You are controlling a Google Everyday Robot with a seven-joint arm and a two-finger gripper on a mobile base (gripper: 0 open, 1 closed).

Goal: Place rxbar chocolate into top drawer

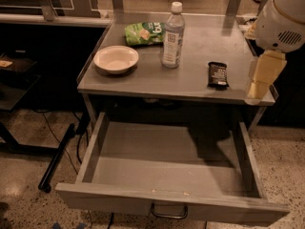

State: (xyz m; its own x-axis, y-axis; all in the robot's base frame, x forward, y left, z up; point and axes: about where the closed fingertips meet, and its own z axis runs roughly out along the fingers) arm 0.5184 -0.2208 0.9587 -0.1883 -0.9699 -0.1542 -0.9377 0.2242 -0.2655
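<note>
The rxbar chocolate, a small black wrapper with white lettering, lies flat on the right part of the grey table top. The top drawer is pulled wide open below the table top and nothing shows inside it; its dark curved handle is on the front. My gripper, cream-coloured under the white arm, hangs at the table's right edge, to the right of the bar and apart from it. It holds nothing that I can see.
A water bottle stands upright mid-table. A green snack bag lies behind it to the left. A cream bowl sits at the left. A dark desk and black bar are on the left floor side.
</note>
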